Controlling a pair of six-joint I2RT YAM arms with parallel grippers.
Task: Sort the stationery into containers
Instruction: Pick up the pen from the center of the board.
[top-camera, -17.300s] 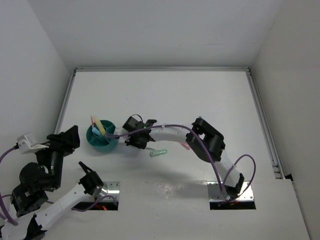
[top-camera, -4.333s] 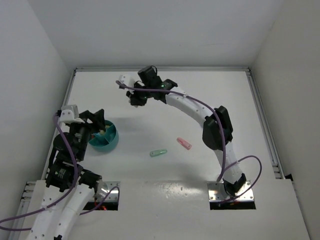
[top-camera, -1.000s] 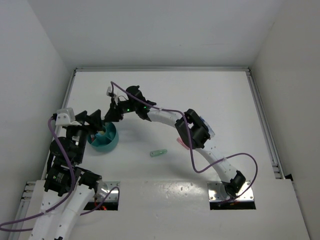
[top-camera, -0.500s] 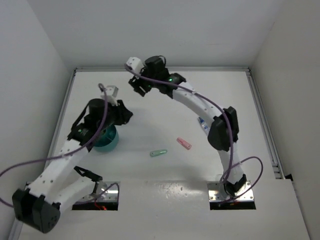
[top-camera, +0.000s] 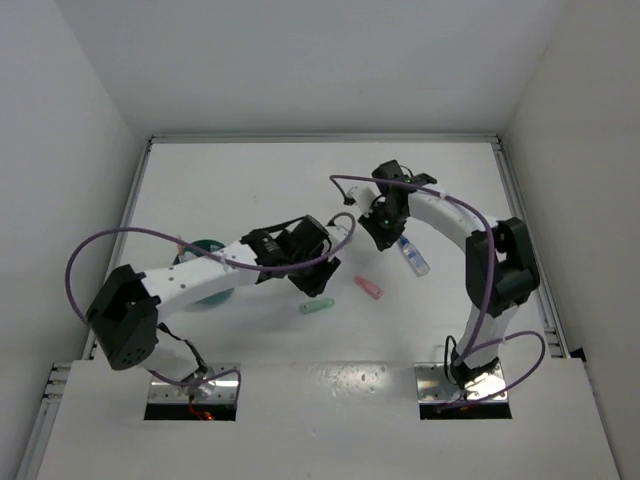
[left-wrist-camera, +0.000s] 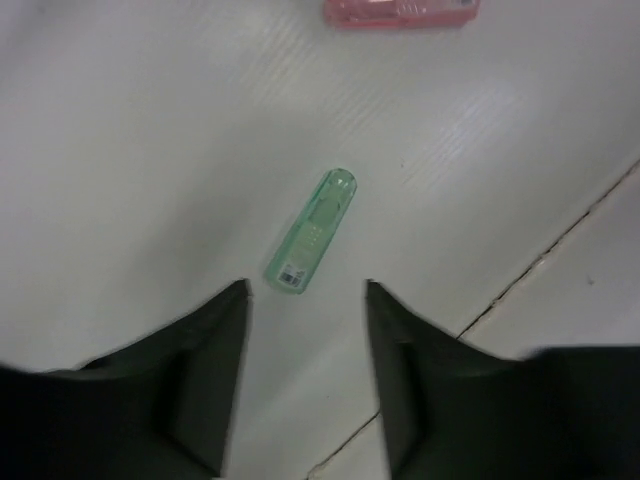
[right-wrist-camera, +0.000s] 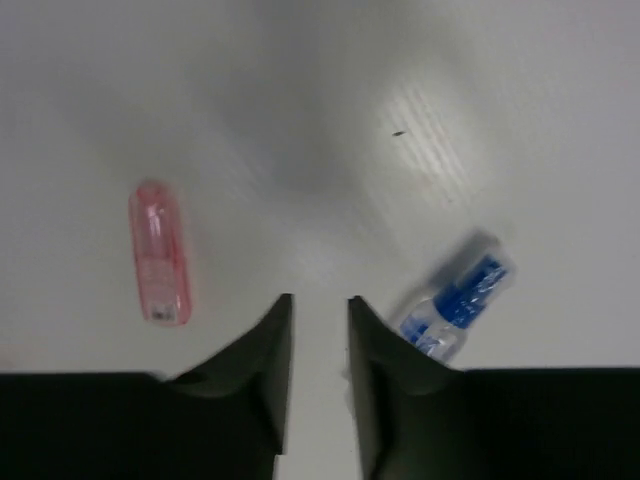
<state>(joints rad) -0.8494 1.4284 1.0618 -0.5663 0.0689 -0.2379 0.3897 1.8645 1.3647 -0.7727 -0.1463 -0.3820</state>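
Observation:
A short green marker (top-camera: 317, 305) lies on the white table; in the left wrist view the marker (left-wrist-camera: 311, 243) lies just ahead of my open, empty left gripper (left-wrist-camera: 303, 292). A pink marker (top-camera: 368, 288) lies to its right and also shows in the right wrist view (right-wrist-camera: 160, 252). The clear blue-capped bottle (top-camera: 412, 255) lies beside my right gripper (top-camera: 378, 232). In the right wrist view that gripper (right-wrist-camera: 318, 300) holds nothing, its jaws a narrow gap apart, with the bottle (right-wrist-camera: 455, 300) to its right. The teal cup (top-camera: 212, 296) is partly hidden under my left arm.
The table's raised edges run along the back and both sides. A seam in the table surface (left-wrist-camera: 540, 265) runs nearer to me than my left gripper. The left arm stretches across the table's left half.
My left gripper has swung right, away from the cup, to just above the green marker. My right gripper has moved from the far back to the bottle.

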